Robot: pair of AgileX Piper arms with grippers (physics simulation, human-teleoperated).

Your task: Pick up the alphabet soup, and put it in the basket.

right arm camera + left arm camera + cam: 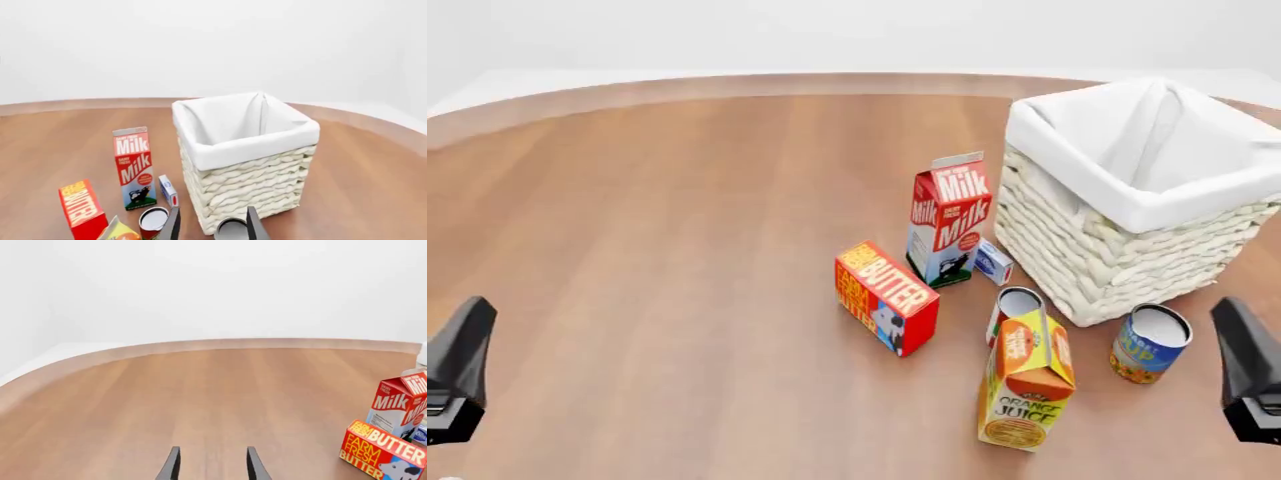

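Both grippers, left (212,465) and right (213,222), agape, holding nothing; alphabet soup (1149,344) beside basket (1121,250).

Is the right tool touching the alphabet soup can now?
Apart. In the front view, bare table separates the right tool from the alphabet soup can.

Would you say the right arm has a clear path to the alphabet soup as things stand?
Probably yes. The alphabet soup stands upright beside the basket, on the right gripper's side, with bare table between them; only the basket wall close behind might crowd the fingers.
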